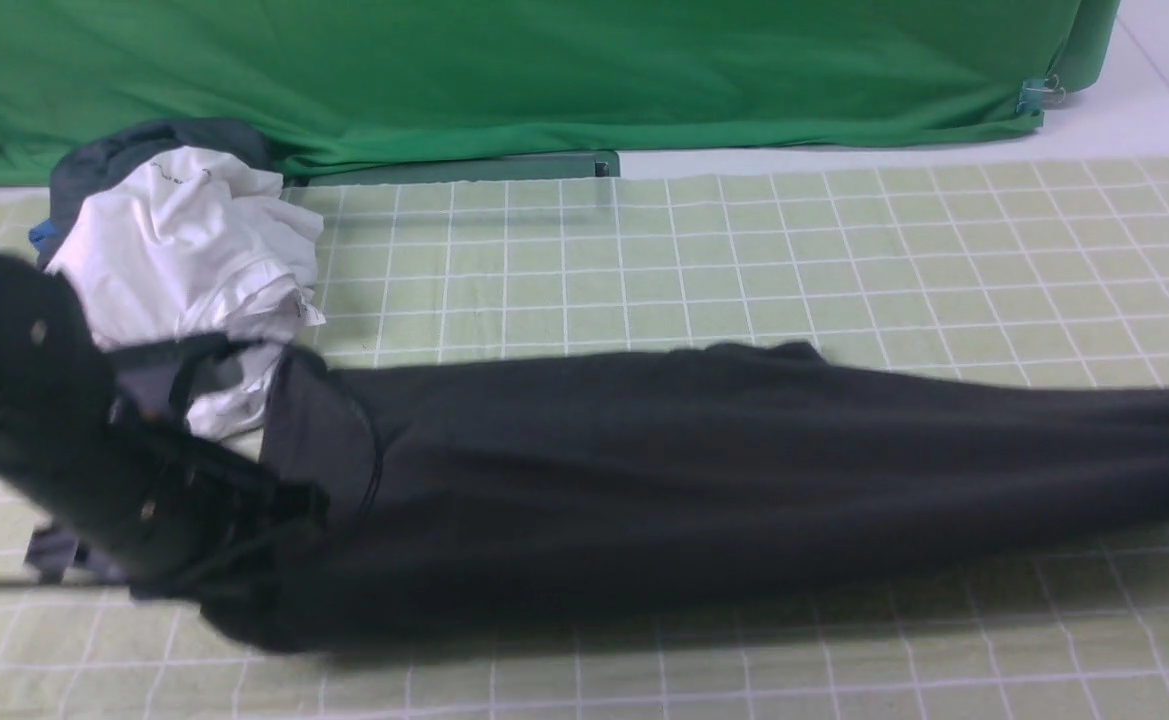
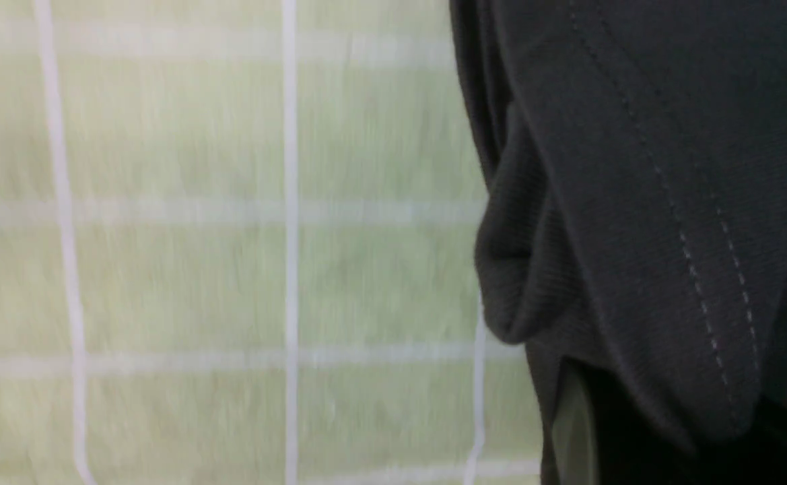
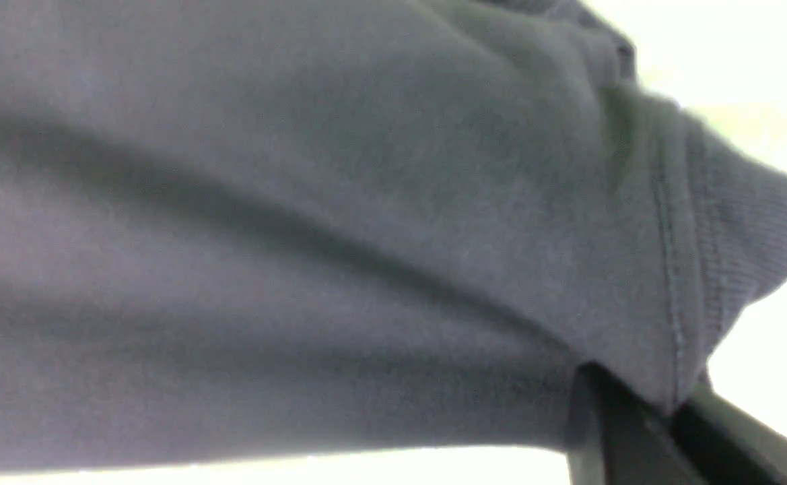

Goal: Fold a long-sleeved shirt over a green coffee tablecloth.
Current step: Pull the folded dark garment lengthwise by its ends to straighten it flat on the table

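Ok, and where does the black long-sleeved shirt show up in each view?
Front view: the long-sleeved shirt stretches across the lower middle, running off the right edge.
Left wrist view: it fills the right side, stitched seam showing.
Right wrist view: it fills nearly the whole picture.
Shared landmark: the green coffee tablecloth, white-gridded, in front and left wrist views; the right wrist background is washed out.

Soft, even light from above fell on your green coffee tablecloth (image 1: 744, 250); the long-sleeved shirt (image 1: 694, 480) cast a faint shadow on its near side. Motion blur smeared your left arm (image 1: 34, 400). Both wrist views were soft, the right one blown white behind the fabric.
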Available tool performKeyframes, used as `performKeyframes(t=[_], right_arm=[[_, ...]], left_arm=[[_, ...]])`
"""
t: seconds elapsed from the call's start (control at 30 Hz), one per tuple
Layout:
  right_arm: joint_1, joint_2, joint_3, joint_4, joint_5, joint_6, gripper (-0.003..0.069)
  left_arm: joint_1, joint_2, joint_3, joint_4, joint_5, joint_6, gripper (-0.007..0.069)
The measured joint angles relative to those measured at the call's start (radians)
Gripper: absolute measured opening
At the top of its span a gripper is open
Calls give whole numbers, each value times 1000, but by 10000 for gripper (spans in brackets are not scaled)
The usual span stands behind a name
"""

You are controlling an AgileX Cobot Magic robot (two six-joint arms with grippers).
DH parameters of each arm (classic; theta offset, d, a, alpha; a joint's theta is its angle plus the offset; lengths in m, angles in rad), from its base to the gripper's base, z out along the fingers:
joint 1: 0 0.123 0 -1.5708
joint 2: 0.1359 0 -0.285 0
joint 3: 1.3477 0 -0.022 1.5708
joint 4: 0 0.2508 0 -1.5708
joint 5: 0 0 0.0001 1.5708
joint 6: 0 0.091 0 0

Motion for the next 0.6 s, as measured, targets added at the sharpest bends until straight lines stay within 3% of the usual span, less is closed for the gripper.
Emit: performKeyframes(t=[0.2,0.3,0.43,0.53,0.6], right_arm=[[0,-91,224,-17,-45,6,57],[0,-108,306,-34,-105,30,104],[0,-109,360,-92,-159,68,335],[0,-110,358,-121,-164,96,455],[0,-110,353,-125,-163,108,495]], left_arm=[[0,-50,81,-3,13,3,78],[0,-52,84,0,25,3,78],[0,-52,84,1,27,3,92],[0,-52,84,9,35,3,145],[0,-52,84,25,48,3,184]])
